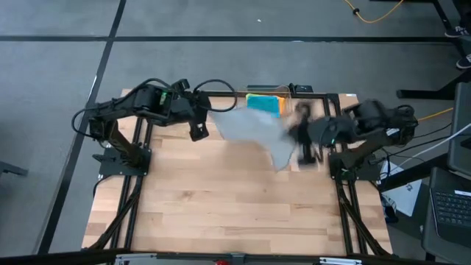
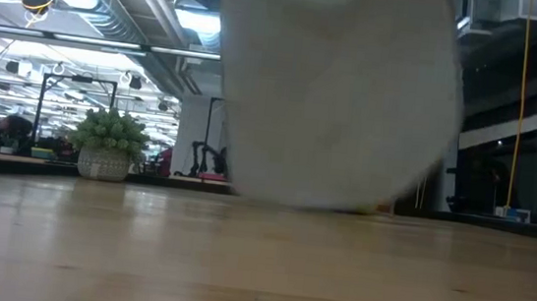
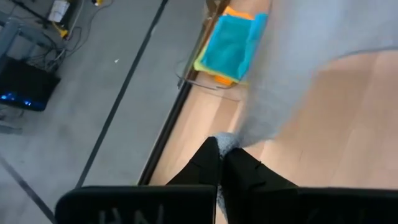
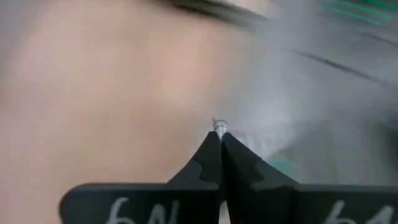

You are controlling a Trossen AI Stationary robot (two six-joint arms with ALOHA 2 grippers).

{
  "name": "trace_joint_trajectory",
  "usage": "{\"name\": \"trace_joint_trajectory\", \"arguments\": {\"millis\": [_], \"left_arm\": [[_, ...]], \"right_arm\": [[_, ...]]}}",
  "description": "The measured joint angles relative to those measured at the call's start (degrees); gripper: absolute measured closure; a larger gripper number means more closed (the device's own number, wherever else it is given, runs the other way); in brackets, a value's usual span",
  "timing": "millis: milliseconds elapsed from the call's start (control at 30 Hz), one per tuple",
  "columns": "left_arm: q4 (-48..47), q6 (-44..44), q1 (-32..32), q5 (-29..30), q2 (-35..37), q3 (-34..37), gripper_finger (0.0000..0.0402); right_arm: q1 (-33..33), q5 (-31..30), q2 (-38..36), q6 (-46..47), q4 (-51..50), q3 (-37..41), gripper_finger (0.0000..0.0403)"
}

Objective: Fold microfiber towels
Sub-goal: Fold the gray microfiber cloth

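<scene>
— Grey, is it, the cloth in the air?

— Yes: the light grey towel (image 1: pixel 254 129) hangs above the table (image 1: pixel 221 206), stretched between both arms near the far edge. The left gripper (image 3: pixel 221 152) is clamped on one corner, the right gripper (image 4: pixel 219 134) pinching another.

— And the others?

— Turquoise towel (image 3: pixel 230 46) (orange (image 3: pixel 239 12) and lime edges peeking out beneath) stacked in the clear box (image 3: pixel 205 84) at the table's far edge.

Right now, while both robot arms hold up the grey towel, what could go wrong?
1. Each tool, left tool and right tool, pinches only a tiny corner of the light grey towel, so it might slip out.
2. The towel hangs close to the stacked turquoise towel in the clear box and could drag it.
</scene>
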State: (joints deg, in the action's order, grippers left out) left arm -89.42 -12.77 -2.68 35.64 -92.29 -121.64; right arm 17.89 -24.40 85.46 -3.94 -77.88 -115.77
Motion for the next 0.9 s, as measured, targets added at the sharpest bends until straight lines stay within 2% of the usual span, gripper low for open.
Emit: {"name": "trace_joint_trajectory", "arguments": {"millis": [33, 67, 100, 233, 300, 433, 567, 733, 900], "left_arm": [[0.17, 0.50, -0.06, -0.22, 0.02, 0.64, 0.0401], [0.26, 0.90, -0.08, -0.31, 0.02, 1.32, 0.0401], [0.33, 1.05, -0.11, -0.45, -0.02, 1.90, 0.0401], [0.32, 0.47, -0.05, -0.41, -0.02, 3.01, 0.0401], [0.23, 0.43, -0.11, -0.42, -0.02, 3.14, 0.0401], [-0.11, 0.41, 0.06, 0.45, 0.08, 3.16, 0.0401], [-0.11, 1.18, 0.18, 5.11, 0.50, 3.16, 0.0401], [0.06, 2.50, 2.83, 9.87, 0.48, 3.16, 0.0401], [0.13, 0.86, 5.56, 13.02, 0.48, 3.16, 0.0401]], "right_arm": [[0.09, 6.89, 0.53, -2.58, 3.12, 0.23, 0.0401], [0.27, 8.22, 0.90, -3.59, 5.94, 0.33, 0.0401], [0.29, 5.64, 0.82, -3.82, 7.53, 0.33, 0.0401], [-1.03, -17.01, -0.56, -3.85, 6.36, -0.09, 0.0401], [-1.92, -20.78, -0.31, -3.87, 4.00, -0.03, 0.0401], [-5.18, -20.90, 0.03, -2.29, 0.92, 0.28, 0.0401], [-8.70, -21.03, -0.04, -2.43, 0.82, 0.11, 0.0401], [-14.46, -20.36, 0.61, -6.63, 7.38, 0.19, 0.0401], [-19.22, -16.24, 2.72, -8.42, 10.30, 0.11, 0.0401]]}}
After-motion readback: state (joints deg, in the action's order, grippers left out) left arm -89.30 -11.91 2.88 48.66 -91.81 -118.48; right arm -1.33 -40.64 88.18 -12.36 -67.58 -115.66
